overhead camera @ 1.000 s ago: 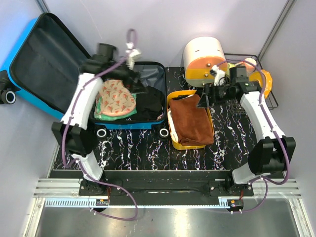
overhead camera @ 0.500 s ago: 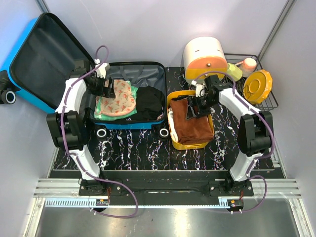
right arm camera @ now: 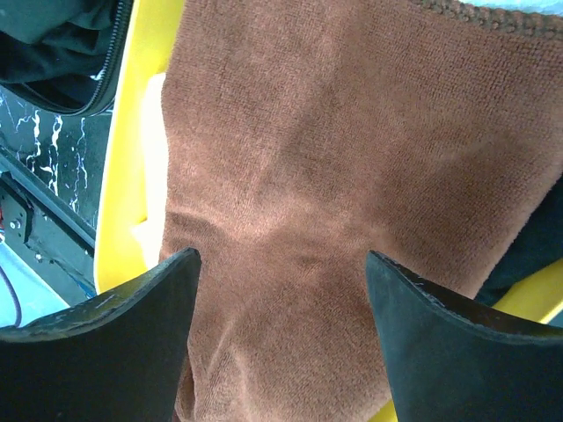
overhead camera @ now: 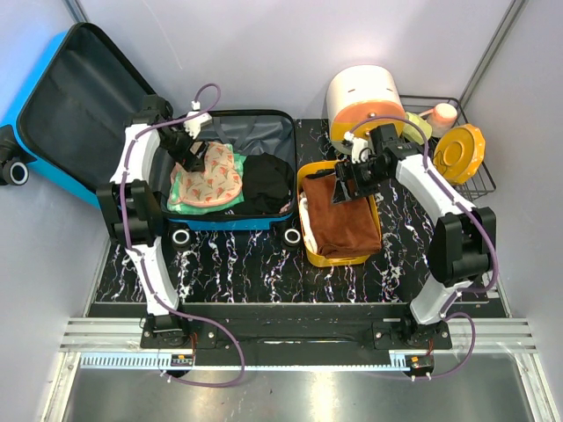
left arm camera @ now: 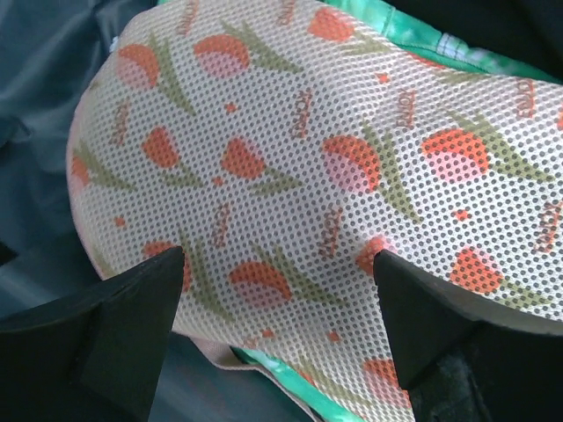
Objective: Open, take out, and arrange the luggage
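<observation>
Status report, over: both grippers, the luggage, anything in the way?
Left gripper open above the mesh pouch. Right gripper open above the brown towel in the yellow basin. Luggage open, clothes inside. Nothing blocking seen.

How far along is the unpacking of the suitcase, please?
Done: the luggage is open, lid leaning back, and a brown towel lies in the yellow basin. In hand: nothing gripped; the left gripper hangs open over the tulip-print mesh pouch, the right gripper open over the towel. Left: the pouch, the green item under it and the black clothes lie inside the case.
</observation>
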Controlling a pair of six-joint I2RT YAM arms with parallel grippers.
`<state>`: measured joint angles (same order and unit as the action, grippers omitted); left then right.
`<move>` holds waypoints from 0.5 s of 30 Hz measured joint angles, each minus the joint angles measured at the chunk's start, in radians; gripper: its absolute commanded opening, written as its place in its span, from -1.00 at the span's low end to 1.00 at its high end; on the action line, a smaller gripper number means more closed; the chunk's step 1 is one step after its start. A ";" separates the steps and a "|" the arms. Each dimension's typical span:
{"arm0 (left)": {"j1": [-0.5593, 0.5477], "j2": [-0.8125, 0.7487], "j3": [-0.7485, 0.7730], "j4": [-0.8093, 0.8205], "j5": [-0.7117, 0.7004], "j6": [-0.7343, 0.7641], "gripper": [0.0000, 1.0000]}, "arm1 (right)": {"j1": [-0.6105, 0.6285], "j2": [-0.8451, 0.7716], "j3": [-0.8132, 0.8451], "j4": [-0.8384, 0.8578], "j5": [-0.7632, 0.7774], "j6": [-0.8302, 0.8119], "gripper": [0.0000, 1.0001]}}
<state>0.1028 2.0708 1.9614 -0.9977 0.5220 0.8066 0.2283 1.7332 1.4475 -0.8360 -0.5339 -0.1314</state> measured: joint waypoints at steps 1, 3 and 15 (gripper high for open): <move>-0.002 0.021 0.026 -0.025 0.010 0.035 0.82 | 0.000 -0.008 0.000 0.000 0.000 -0.002 0.70; -0.004 0.049 0.048 -0.064 0.029 0.089 0.79 | 0.000 -0.024 0.000 0.000 0.000 -0.006 0.71; -0.014 0.108 0.092 -0.183 0.127 0.178 -1.00 | -0.018 -0.042 0.019 -0.022 0.000 -0.023 0.70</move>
<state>0.0891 2.1792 2.0533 -1.1812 0.6495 0.9848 0.2104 1.6909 1.4662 -0.8581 -0.5335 -0.1543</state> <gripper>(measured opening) 0.114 0.851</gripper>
